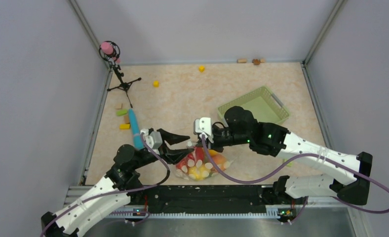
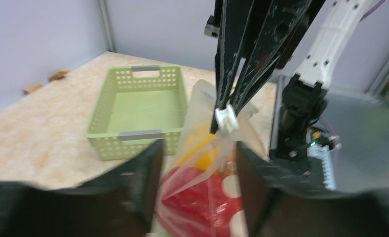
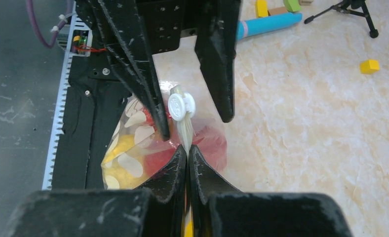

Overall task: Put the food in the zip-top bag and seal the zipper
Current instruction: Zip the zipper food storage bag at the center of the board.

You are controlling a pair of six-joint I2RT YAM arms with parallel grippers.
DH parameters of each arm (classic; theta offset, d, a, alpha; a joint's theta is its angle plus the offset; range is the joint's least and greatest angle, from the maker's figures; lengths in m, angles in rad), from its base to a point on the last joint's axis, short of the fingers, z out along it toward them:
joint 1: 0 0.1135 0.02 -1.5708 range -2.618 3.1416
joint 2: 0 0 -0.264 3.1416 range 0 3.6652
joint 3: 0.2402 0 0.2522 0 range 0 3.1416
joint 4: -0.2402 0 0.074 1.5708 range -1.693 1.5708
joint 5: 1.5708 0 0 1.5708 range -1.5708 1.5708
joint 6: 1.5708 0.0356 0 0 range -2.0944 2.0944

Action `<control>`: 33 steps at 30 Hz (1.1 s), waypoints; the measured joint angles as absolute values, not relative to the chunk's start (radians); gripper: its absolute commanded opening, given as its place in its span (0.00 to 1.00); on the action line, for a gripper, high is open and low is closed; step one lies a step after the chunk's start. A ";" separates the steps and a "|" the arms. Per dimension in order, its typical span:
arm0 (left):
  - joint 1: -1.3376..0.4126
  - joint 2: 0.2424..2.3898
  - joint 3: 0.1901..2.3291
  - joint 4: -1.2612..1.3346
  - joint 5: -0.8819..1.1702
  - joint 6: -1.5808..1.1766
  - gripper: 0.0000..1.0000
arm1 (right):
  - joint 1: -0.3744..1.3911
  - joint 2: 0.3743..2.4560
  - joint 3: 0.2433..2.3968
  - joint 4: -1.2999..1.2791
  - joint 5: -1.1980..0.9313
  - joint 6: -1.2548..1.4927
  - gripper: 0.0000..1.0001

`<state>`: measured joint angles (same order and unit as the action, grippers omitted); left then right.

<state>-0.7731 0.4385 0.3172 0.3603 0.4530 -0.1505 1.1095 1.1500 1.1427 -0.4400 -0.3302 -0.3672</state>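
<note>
The zip-top bag [image 1: 202, 165], clear with white dots, lies near the front rail with the red and yellow food [image 2: 202, 207] inside it. My right gripper [image 3: 188, 148] is shut on the whitish zipper [image 3: 185, 131] at the bag's raised top edge, just below a small white round slider [image 3: 181, 106]. My left gripper [image 2: 197, 148] is open and straddles the same top edge from the other side. One of its fingers [image 3: 160, 123] rests against the bag and the other stands apart. In the top view the two grippers meet above the bag, left gripper [image 1: 187, 146] and right gripper [image 1: 201, 143].
A pale green basket [image 1: 261, 106] stands just behind the right arm, its front wall [image 2: 138, 134] close to the bag. A blue cylinder [image 1: 136, 129] and coloured blocks [image 1: 122, 118] lie at the left. A small tripod [image 1: 121, 81], yellow cubes [image 1: 156, 83] and the black front rail [image 1: 207, 197] are nearby.
</note>
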 measured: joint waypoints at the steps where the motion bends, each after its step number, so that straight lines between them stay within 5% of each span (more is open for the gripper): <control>1: -0.773 0.432 0.317 0.350 0.452 -0.142 0.76 | 1.110 1.150 1.145 -0.445 -0.340 -0.371 0.00; 3: -0.773 0.416 0.317 0.324 0.453 -0.127 0.86 | 1.110 1.149 1.147 -0.454 -0.363 -0.378 0.00; 7: -0.773 0.385 0.317 0.308 0.469 -0.108 0.92 | 1.110 1.149 1.147 -0.467 -0.396 -0.392 0.00; 15: -0.773 0.433 0.332 0.314 0.543 -0.101 0.85 | 1.110 1.150 1.156 -0.489 -0.433 -0.409 0.00; 25: -0.773 0.527 0.364 0.322 0.596 -0.102 0.59 | 1.110 1.153 1.161 -0.513 -0.447 -0.434 0.00; 33: -0.773 0.492 0.365 0.321 0.622 -0.102 0.12 | 1.110 1.162 1.167 -0.522 -0.442 -0.442 0.00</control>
<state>-0.7731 0.4923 0.3649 0.3210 0.6224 -0.1020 1.1095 1.1618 1.1667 -0.5217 -0.4423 -0.4419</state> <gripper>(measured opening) 0.303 0.009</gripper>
